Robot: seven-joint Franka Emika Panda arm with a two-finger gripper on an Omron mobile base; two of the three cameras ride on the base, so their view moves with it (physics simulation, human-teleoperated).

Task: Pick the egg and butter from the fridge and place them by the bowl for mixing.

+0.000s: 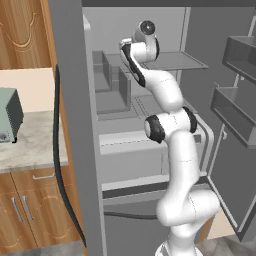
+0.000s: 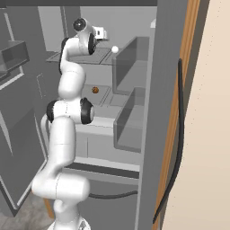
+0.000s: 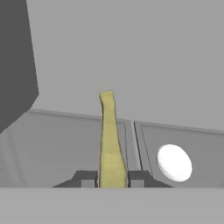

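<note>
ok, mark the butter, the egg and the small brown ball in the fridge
butter [image 3: 109, 140]: hand view, mid-length of the yellow stick between the jaws.
egg [image 3: 174, 162]: hand view, centre of the white oval on the shelf.
small brown ball [image 2: 95, 90]: right base view, its centre, lower shelf.

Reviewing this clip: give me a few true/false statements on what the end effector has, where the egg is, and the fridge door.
1. The butter stands between the end effector fingers. True.
2. The egg is already gripped together with the butter. False: it lies apart on the fridge shelf, to the butter's right in the hand view.
3. The fridge is open, with the arm reaching inside. True.
4. A small brown item sits on a lower shelf. True.
5. The egg rests on the counter. False: it is inside the fridge.
</note>
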